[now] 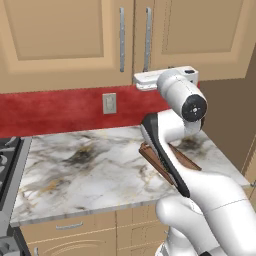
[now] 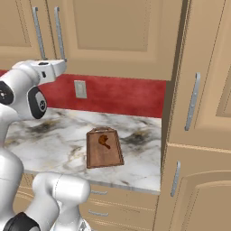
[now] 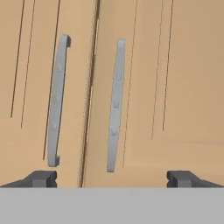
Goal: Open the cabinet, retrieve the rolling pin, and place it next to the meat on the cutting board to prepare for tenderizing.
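Observation:
The cabinet (image 1: 65, 40) hangs above the counter with both panelled doors shut, and the rolling pin is hidden. My gripper (image 3: 112, 178) is raised in front of the doors' lower edge and stands open with nothing between its fingers. In the hand view the left bar handle (image 3: 56, 100) and the right bar handle (image 3: 115, 105) stand side by side just ahead, the right one near the middle. The hand (image 1: 139, 80) sits just below the right handle (image 1: 148, 39). On the counter lies the cutting board (image 2: 104, 158) with the meat (image 2: 104, 140) on its far half.
The marble counter (image 1: 90, 160) runs from a stove (image 1: 7, 165) at the left to a tall cabinet (image 2: 203, 113) at the right. A wall outlet (image 1: 109, 103) sits on the red backsplash. Drawers (image 1: 70, 226) lie under the counter. My arm partly covers the board (image 1: 187, 160).

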